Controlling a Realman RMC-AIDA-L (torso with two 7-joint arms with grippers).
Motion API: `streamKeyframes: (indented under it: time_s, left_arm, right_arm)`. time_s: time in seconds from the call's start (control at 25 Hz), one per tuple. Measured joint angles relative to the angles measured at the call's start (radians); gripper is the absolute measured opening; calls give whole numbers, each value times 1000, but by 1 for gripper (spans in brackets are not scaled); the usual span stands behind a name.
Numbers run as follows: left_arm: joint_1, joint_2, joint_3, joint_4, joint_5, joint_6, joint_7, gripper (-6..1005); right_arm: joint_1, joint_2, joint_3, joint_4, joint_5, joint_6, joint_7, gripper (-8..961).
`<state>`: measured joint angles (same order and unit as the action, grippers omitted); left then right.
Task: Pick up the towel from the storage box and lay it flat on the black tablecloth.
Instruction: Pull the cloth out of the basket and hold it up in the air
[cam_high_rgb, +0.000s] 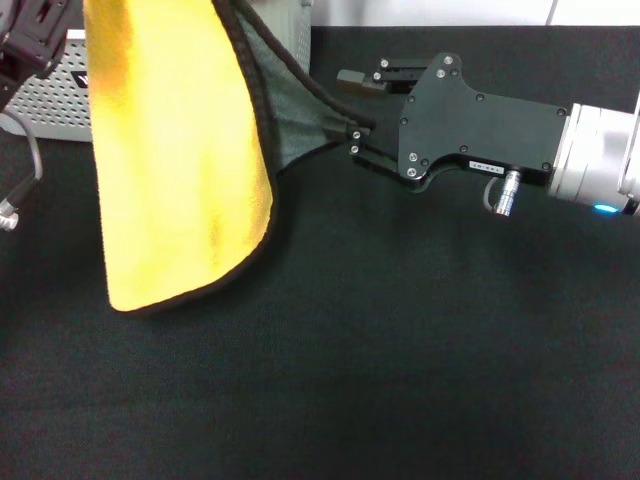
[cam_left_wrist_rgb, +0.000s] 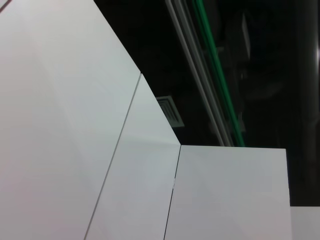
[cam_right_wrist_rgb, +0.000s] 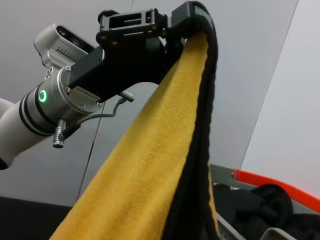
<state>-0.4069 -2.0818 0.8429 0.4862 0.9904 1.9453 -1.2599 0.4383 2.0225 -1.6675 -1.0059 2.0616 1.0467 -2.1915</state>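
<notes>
You see the towel (cam_high_rgb: 180, 150) hanging above the black tablecloth (cam_high_rgb: 400, 350), yellow reverse outward, black-edged grey-green face behind; the perforated grey storage box (cam_high_rgb: 55, 95) stands at the far left.

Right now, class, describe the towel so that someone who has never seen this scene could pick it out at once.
Start from the black tablecloth that fills the head view. Above its left part, in front of the perforated grey storage box, the towel hangs from the left gripper, while the right gripper is closing on its grey-green side. It is the only bright yellow thing, edged with black stitching.
</notes>
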Motion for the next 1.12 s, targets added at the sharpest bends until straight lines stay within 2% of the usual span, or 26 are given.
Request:
streamKeyframes:
  time_s: [0.36, 0.64, 0.92, 1.12]
  left_arm:
    - [-3, -4, 0, -18, 1, -20, 26, 15]
    - [0, -2, -1, -23, -2, -32, 27, 15]
    - [-3, 0, -1, -23, -1, -40, 27, 15]
    - [-7, -3, 5, -23, 2, -42, 27, 15]
  right_arm:
    - [-1, -1, -2, 5, -3, 4, -23, 279]
    - [-9, -3, -6, 5, -4, 13, -18, 206]
    - [-45, -4, 1, 2, -7, 36, -17, 210]
    - [-41, -4, 2, 6, -7, 37, -10, 190]
